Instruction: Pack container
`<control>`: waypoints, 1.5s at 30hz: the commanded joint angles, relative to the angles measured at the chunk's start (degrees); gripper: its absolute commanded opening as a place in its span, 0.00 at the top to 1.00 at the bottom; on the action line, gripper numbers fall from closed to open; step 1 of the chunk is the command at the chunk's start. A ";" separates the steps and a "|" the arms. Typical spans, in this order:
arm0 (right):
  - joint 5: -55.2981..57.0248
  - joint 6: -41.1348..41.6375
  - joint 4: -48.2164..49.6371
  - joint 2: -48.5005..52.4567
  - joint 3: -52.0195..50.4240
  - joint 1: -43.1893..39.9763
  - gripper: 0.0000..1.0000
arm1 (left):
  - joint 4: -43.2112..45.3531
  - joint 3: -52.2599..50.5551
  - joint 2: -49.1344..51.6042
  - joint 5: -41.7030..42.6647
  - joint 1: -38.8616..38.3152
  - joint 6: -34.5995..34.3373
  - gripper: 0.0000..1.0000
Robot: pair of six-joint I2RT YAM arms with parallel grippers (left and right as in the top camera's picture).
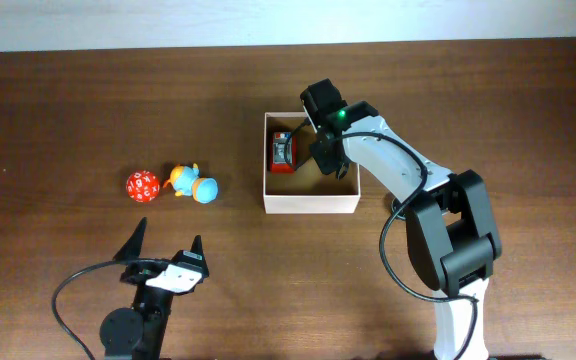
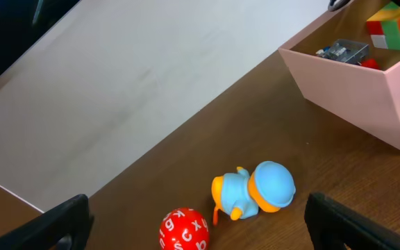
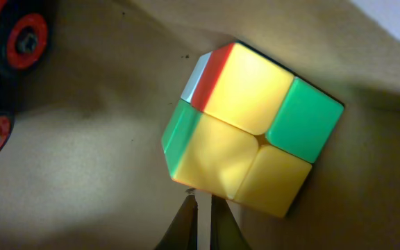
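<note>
Container point(image 1: 311, 205) right of table point(image 1: 68, 120) centre. Overhead: right arm point(image 1: 388, 160) reaches inside, beside toy car point(image 1: 284, 152); duck point(image 1: 194, 185), red ball point(image 1: 142, 186) close together, unpacked; left gripper point(image 1: 168, 236) wide, empty. Left wrist: duck, ball just ahead, likely next picks; needs reach, descent. Right wrist alone shows right gripper point(image 3: 201, 221) pinched shut, empty, beside cube point(image 3: 252, 128) on container floor.

red ball point(image 2: 184, 231), blue toy point(image 2: 257, 192), container point(image 2: 356, 87)
</note>
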 commanded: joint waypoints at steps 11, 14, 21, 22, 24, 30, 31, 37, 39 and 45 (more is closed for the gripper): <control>-1.49 -1.64 0.02 -0.15 1.53 4.46 0.96 | -0.09 -0.33 -0.55 -0.44 0.35 -0.33 0.01; -1.68 -1.46 -1.09 -0.15 2.84 4.96 0.96 | -0.09 -0.33 -0.55 -0.44 0.35 -0.33 0.01; -1.66 0.04 -10.54 -0.70 13.38 5.25 0.93 | -0.09 -0.33 -0.55 -0.44 0.35 -0.33 0.01; -1.66 0.09 -12.31 -0.81 15.61 5.25 0.88 | -0.09 -0.33 -0.55 -0.44 0.35 -0.33 0.01; -1.27 1.40 -16.04 -0.90 20.20 5.25 0.71 | -0.09 -0.33 -0.55 -0.44 0.35 -0.33 0.01; 1.38 11.43 -28.30 -0.92 32.41 2.91 0.34 | -0.07 -0.33 -0.55 -0.44 0.35 -0.33 0.01; 1.38 12.57 -30.36 -0.92 34.29 2.12 0.33 | -0.09 -0.33 -0.55 -0.44 0.35 -0.33 0.01; 1.64 16.96 -41.53 -2.34 40.96 -2.97 0.26 | -0.09 -0.33 -0.55 -0.44 0.35 -0.33 0.01; 1.86 18.43 -44.65 -3.56 41.11 -4.96 0.21 | -0.09 -0.33 -0.55 -0.44 0.35 -0.33 0.01; 2.64 21.55 -49.75 -6.34 40.30 -8.39 0.20 | -0.09 -0.33 -0.55 -0.44 0.35 -0.33 0.01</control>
